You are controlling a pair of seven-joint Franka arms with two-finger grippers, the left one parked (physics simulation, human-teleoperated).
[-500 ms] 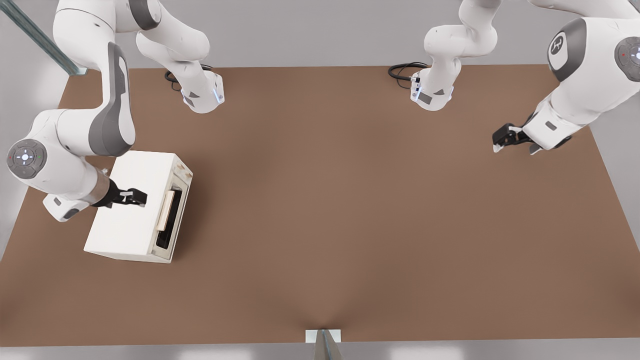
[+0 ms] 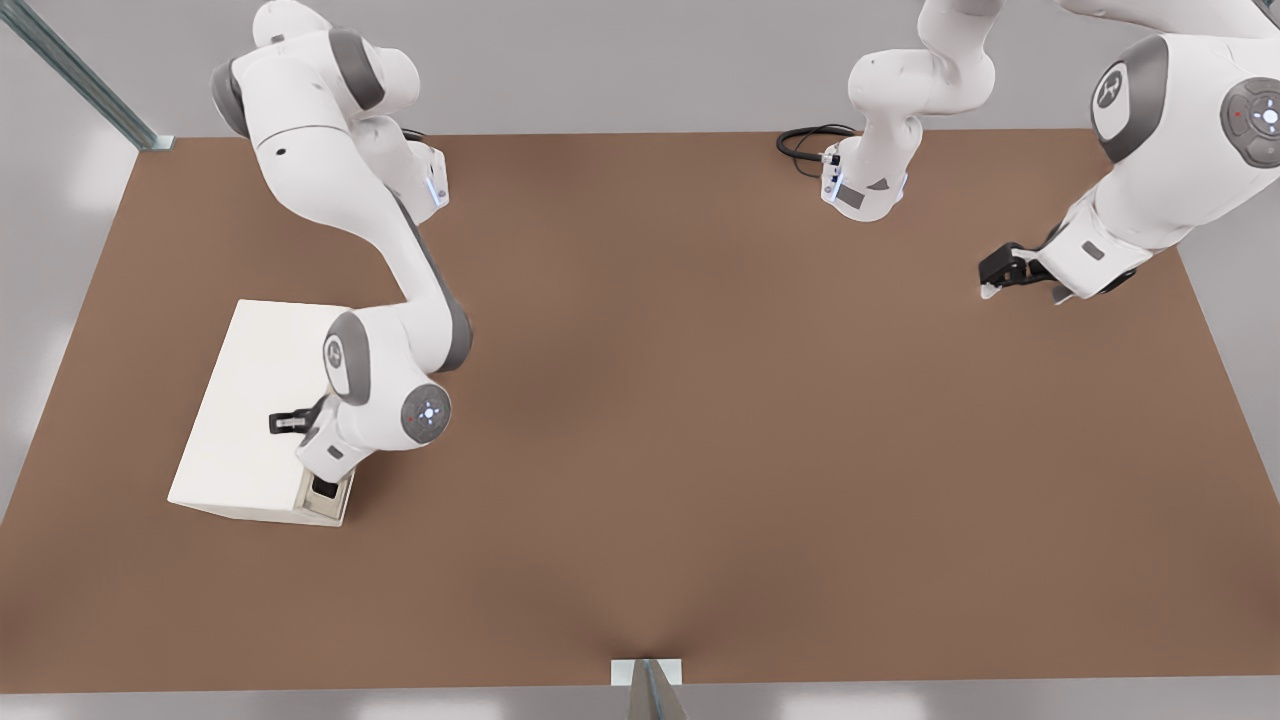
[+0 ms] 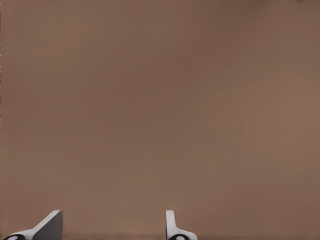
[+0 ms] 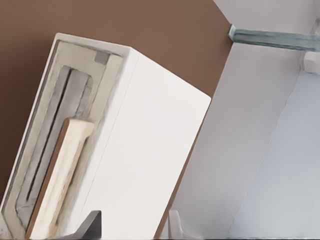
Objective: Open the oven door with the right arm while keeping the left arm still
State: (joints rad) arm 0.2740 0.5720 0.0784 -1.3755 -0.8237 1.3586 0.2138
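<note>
The oven (image 2: 250, 400) sits at about eight o'clock on the brown table (image 2: 700, 400) in the front view, with its door (image 4: 55, 130) on the side facing three o'clock. In that view the right arm (image 2: 400, 300) reaches over the door side and hides most of it. The right wrist view shows the door flush in its frame, so it appears shut, and the pale bar handle (image 4: 60, 175) is free, with nothing on it. The gripper (image 2: 285, 421) hangs over the oven's white top, just to the nine o'clock side of the door edge. Its two fingertips (image 4: 89, 225) show in the wrist view with a clear gap between them, so the fingers stand parted, and they hold nothing. As I judge it, the task is barely begun: the approach is under way, but the handle is not yet grasped and the door not yet swung. What is left is to bring the fingers onto the handle, close on it, and pull the door open.
</note>
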